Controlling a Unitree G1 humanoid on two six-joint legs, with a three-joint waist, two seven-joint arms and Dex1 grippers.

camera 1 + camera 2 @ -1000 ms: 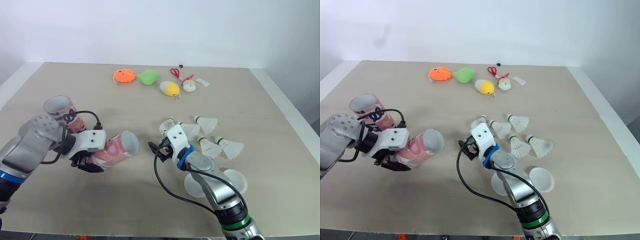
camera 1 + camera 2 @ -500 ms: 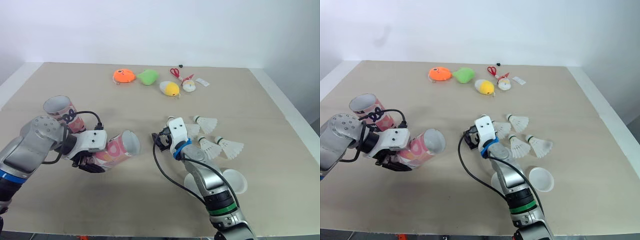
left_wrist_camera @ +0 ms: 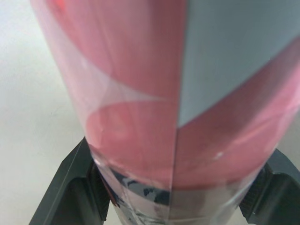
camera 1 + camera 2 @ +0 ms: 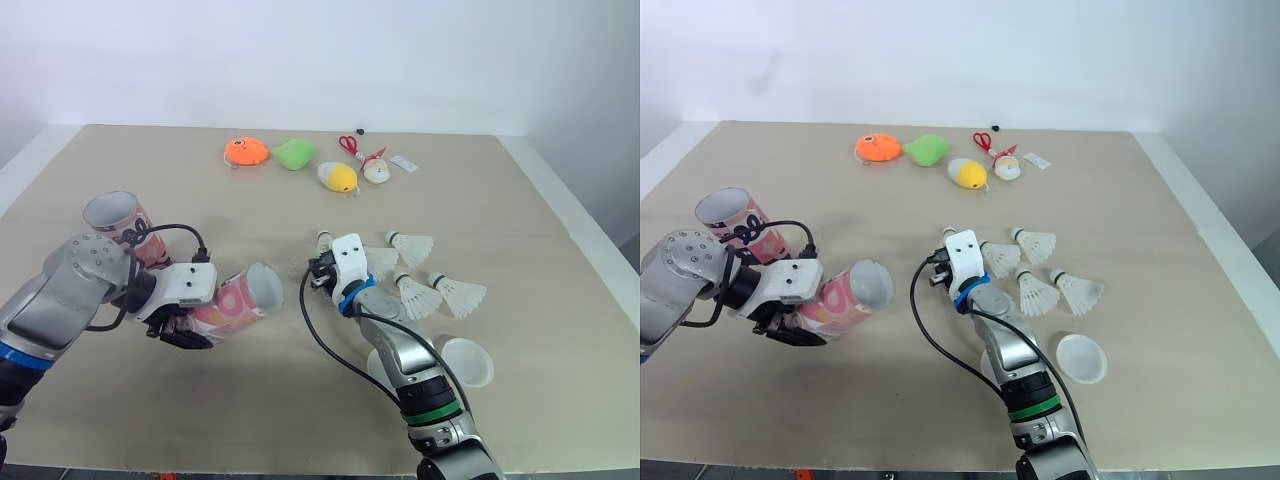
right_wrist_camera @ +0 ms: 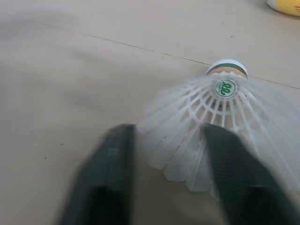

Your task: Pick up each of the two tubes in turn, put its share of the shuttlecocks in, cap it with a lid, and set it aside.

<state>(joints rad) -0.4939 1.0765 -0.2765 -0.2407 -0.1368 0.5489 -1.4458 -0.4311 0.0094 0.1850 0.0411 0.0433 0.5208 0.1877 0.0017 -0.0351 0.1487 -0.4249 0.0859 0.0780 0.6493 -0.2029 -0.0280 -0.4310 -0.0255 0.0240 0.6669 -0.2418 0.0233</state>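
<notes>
While the pink patterned tube [image 4: 235,298] is pinched sideways by the left gripper [image 4: 183,328], a white feather shuttlecock [image 5: 220,101] has only one side of its skirt between the half-open fingers of the right gripper [image 5: 168,140].
Feathers could be bent if the skirt is squeezed hard, or the tube's mouth could be missed. A tan table [image 4: 500,200] and white wall [image 4: 400,60] are seen.

Open tabletop [image 4: 270,390] separates the tube [image 4: 235,297] from crowded shuttlecocks [image 4: 420,296].

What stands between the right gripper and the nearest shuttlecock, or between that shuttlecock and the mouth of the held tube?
Nothing visible does. The right gripper has one finger beside the shuttlecock's skirt and the other over it. From there to the open mouth of the pink tube, held tilted in the left gripper, there is bare table.
</notes>
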